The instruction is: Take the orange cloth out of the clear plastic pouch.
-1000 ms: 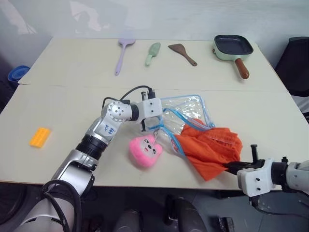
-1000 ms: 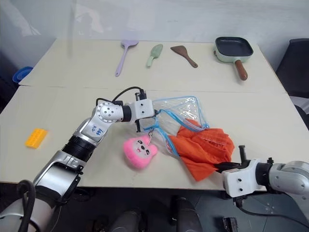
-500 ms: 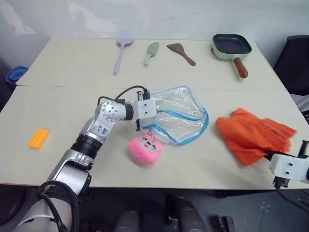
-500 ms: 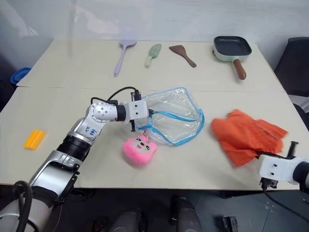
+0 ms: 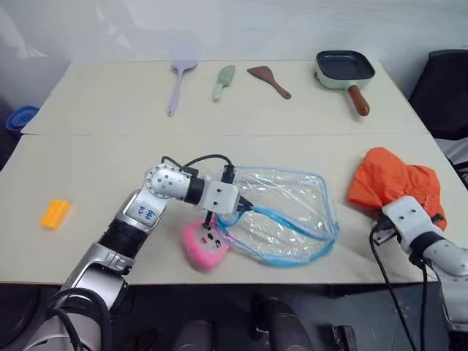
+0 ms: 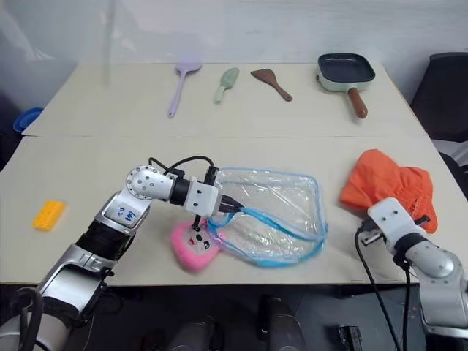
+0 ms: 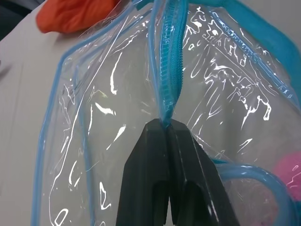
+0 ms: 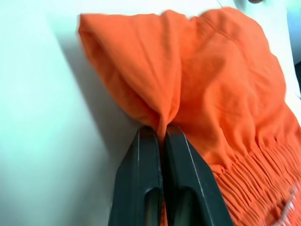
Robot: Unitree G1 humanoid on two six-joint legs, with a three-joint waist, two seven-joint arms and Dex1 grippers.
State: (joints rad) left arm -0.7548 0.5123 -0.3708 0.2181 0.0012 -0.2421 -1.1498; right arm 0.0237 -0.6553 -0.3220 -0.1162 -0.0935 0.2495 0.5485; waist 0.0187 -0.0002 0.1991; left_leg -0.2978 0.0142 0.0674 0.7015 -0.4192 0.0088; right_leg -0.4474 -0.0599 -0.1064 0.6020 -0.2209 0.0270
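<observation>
The orange cloth (image 5: 395,183) lies bunched on the table at the right, fully outside the clear plastic pouch (image 5: 285,219) and a hand's width from it. My right gripper (image 8: 161,129) is shut on a fold at the cloth's near edge. The pouch, see-through with light blue trim, lies flat and empty at the centre front. My left gripper (image 7: 165,123) is shut on its blue zip edge (image 7: 167,61), at the pouch's left end (image 5: 238,207). A pink plush charm (image 5: 205,245) lies under that wrist, chained to the pouch.
A small yellow brick (image 5: 55,214) lies at the far left. Along the back stand a purple spatula (image 5: 175,84), a green scoop (image 5: 221,79), a brown spatula (image 5: 268,79) and a green pan (image 5: 344,69). The cloth sits close to the table's right edge.
My right gripper pulled the orange cloth out of the pouch and carried it right, then further back. My left gripper drew the pouch nearer and it now lies flatter.
</observation>
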